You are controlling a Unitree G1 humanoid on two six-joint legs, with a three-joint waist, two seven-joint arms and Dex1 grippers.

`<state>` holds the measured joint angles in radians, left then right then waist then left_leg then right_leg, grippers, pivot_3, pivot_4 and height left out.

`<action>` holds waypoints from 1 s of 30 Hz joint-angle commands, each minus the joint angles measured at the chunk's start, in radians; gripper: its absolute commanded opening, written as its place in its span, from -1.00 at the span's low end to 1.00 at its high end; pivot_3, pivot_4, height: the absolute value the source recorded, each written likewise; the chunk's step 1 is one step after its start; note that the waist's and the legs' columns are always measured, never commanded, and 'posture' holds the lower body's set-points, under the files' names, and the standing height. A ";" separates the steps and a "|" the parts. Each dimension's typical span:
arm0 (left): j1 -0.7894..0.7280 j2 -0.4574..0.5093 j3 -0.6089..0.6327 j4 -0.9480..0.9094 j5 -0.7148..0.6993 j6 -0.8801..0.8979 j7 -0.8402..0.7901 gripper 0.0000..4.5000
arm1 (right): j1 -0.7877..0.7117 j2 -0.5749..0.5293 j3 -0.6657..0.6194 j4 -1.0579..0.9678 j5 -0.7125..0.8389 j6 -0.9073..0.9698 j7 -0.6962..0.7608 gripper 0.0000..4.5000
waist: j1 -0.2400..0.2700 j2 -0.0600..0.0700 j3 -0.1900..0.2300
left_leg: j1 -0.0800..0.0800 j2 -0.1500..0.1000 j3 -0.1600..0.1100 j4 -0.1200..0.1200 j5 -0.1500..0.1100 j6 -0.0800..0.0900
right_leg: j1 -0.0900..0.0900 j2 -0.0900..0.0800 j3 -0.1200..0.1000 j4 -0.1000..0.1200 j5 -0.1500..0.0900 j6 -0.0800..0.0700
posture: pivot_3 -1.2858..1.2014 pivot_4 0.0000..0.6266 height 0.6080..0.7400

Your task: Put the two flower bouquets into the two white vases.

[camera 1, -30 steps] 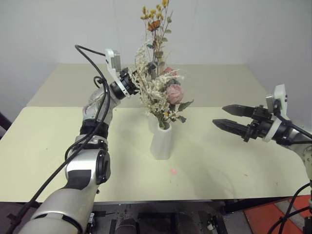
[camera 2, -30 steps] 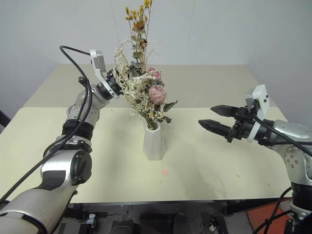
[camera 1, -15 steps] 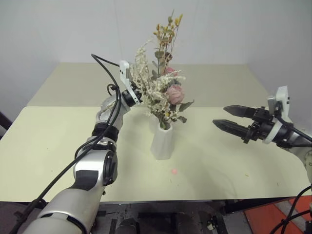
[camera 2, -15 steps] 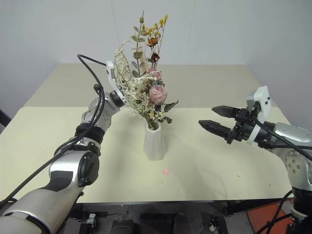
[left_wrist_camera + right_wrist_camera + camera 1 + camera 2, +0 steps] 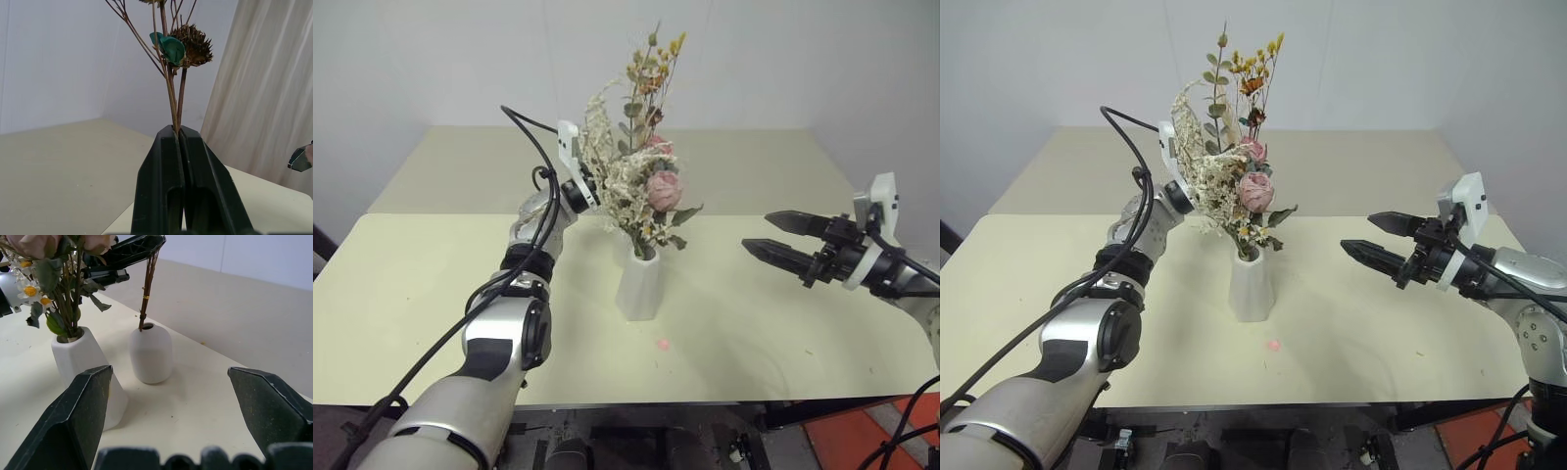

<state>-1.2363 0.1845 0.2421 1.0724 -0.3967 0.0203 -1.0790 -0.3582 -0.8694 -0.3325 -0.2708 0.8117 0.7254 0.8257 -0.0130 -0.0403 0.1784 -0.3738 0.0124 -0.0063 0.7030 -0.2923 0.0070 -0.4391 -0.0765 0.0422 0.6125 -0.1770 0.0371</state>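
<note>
L gripper [image 5: 178, 134] clamps the thin sprig [image 5: 145, 289] upright, stem tip apparently just entering the short vase [image 5: 150, 354] at 6 o'clock below it. R gripper [image 5: 1371, 237], jaws wide and empty, waits at 3 o'clock. Larger bunch [image 5: 646, 196] already in the taller vase [image 5: 639, 286].

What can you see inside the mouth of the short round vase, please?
The stem ends of the thin sprig reach the mouth of the short vase, and the left gripper is shut on them higher up. How deep they go is hidden by the vase wall.
</note>
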 commanded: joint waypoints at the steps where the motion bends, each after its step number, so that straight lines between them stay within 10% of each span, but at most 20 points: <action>1: -0.041 0.004 0.014 -0.029 -0.016 -0.018 -0.034 -0.97 | -0.006 0.002 -0.042 -0.028 0.025 -0.002 -0.005 1.00 | 0.000 0.000 0.000 | 0.000 0.000 0.000 0.000 0.000 0.000 | 0.000 0.000 0.000 0.000 0.000 0.000 | 0.03 -0.52 1.00; 30: -0.059 -0.007 0.013 0.079 0.055 -0.097 0.026 -0.97 | 0.034 0.015 -0.067 -0.064 0.042 -0.001 -0.052 1.00 | 0.000 0.000 0.000 | 0.000 0.000 0.000 0.000 0.000 0.000 | 0.000 0.000 0.000 0.000 0.000 0.000 | 0.03 -0.52 1.00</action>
<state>-1.2826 0.1799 0.2522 1.1565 -0.3442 -0.0526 -1.0548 -0.3207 -0.8514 -0.3642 -0.3047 0.8382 0.7271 0.7816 -0.0128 -0.0403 0.1784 -0.3740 0.0123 -0.0063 0.7030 -0.2923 0.0070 -0.4391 -0.0765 0.0423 0.6123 -0.1769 0.0373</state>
